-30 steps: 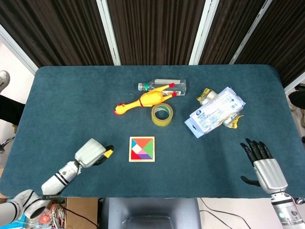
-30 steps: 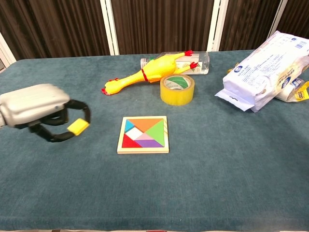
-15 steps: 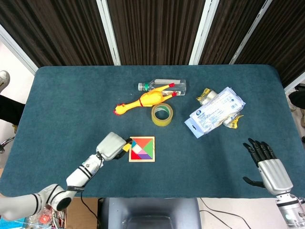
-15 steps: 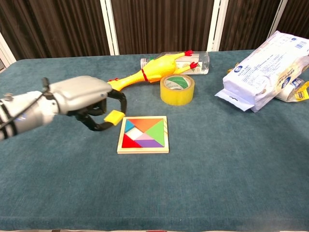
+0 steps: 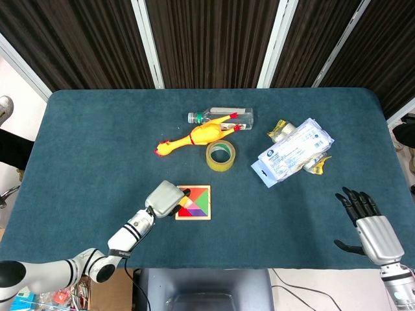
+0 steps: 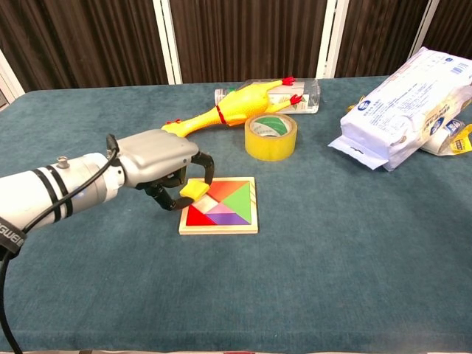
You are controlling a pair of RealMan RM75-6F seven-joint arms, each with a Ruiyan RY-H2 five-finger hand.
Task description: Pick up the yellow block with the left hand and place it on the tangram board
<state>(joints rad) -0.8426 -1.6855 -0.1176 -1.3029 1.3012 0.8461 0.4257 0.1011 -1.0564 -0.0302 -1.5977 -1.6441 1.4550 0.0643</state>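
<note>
My left hand (image 6: 158, 166) pinches the small yellow block (image 6: 195, 189) between thumb and a finger, holding it over the left edge of the tangram board (image 6: 234, 208). In the head view the left hand (image 5: 165, 197) sits at the board's left side (image 5: 200, 204) with the block visible at its fingertips. The board is a square wooden frame filled with coloured pieces. My right hand (image 5: 365, 221) hovers near the table's front right corner, fingers spread, holding nothing; the chest view does not show it.
Behind the board lie a yellow tape roll (image 6: 271, 136), a rubber chicken (image 6: 225, 111) and a clear bottle (image 6: 304, 95). A white packet (image 6: 410, 105) with yellow wrappers (image 6: 460, 136) lies at the right.
My left hand has carried the yellow block rightwards from the table's left front to the board's left edge. The right hand has drifted slightly to the right.
</note>
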